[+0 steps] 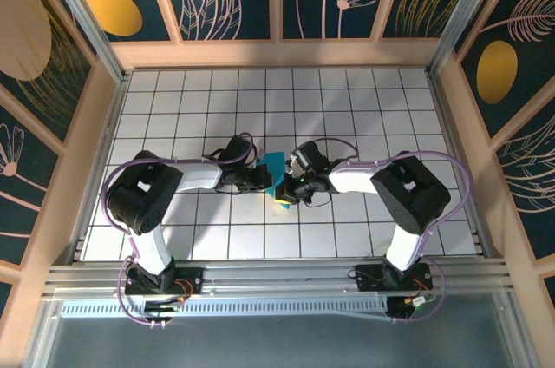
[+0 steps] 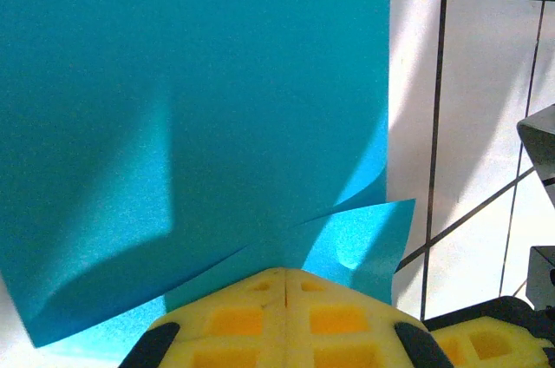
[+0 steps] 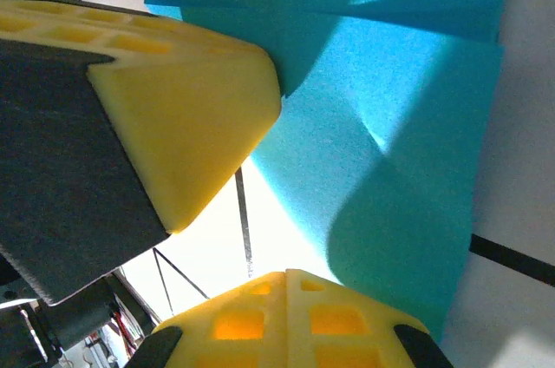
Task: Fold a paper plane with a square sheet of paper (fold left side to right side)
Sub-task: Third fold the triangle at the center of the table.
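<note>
Left side: the left hand [image 2: 286,299] is clenched, its yellow fingertips shut together, with the tip at the near edge of the paper. Whether a layer is nipped between them cannot be told.
Right side: the right hand [image 3: 286,299] is clenched as well and nothing is visibly held. Its tip sits at the paper's edge, just beside the left hand.
Step in hand: probably settling the left-to-right fold, with both tips bearing down on the sheet.
Doing it well: line up the free edges before creasing. Keep one tip as an anchor and slide the other along the fold with light, even pressure, so the thin sheet neither skids nor buckles.
Paper, look: the square sheet of paper [image 2: 191,125] is bright cyan-blue and doubled over. Its top layer bows up softly instead of lying flat, and a corner of the lower layer peeks out at one side.
Paper, place: it lies on the white gridded counter [image 1: 364,108], mid-way across and between the two hands.
</note>
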Controlling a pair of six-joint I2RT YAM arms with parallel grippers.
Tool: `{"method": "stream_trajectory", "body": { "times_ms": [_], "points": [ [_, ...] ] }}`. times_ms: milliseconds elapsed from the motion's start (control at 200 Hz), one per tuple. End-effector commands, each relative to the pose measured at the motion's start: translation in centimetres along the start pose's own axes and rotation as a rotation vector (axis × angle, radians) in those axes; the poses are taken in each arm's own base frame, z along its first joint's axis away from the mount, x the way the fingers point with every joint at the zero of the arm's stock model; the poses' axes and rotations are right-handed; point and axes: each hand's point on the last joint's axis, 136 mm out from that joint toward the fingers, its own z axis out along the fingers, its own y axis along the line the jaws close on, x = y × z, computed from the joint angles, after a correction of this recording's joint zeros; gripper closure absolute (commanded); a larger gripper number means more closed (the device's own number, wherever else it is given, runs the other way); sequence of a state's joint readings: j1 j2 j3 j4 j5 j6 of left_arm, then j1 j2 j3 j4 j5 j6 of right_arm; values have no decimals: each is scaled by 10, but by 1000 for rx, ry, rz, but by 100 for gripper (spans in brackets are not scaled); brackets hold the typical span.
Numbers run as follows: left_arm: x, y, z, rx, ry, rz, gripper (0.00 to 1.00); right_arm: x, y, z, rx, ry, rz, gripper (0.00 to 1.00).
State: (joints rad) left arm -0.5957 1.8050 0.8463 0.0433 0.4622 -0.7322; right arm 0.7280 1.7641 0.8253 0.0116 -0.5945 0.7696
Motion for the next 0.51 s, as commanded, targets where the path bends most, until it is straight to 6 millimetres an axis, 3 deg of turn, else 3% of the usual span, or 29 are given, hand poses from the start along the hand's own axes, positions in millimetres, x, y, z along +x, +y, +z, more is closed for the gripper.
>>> {"method": "stream_trajectory", "body": {
  "times_ms": [0,360,500],
  "points": [
    [10,25,7,-93,38,-21,100,-4,5,2,-2,-16,-5,100],
    [10,25,8,-93,44,-14,100,-8,-3,5,23,-24,8,100],
    [10,25,7,-98,44,-8,100,-4,-15,7,60,-10,34,100]
  ]
}}
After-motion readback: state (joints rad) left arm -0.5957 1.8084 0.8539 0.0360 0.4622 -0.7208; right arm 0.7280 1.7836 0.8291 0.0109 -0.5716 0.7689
